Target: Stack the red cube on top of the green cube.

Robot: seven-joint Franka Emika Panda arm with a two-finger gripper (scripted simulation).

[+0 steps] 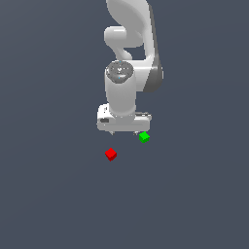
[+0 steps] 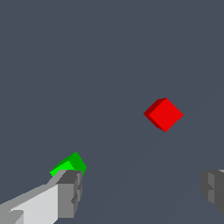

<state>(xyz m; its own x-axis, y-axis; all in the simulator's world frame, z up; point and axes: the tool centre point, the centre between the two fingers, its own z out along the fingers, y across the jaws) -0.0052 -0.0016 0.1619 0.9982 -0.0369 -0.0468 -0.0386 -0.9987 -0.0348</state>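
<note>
The red cube (image 1: 111, 154) lies on the dark grey floor, toward the exterior view's left of the green cube (image 1: 144, 137). The two cubes are apart. My gripper (image 1: 125, 132) hangs above the floor behind them, its fingers mostly hidden under the white hand in the exterior view. In the wrist view the fingers (image 2: 70, 192) stand wide apart and empty, so my gripper (image 2: 142, 190) is open. The red cube (image 2: 164, 114) lies ahead of the gap between them. The green cube (image 2: 70, 164) is partly hidden behind one fingertip.
The floor (image 1: 53, 194) is a plain dark grey surface. The white arm (image 1: 129, 58) rises behind the cubes.
</note>
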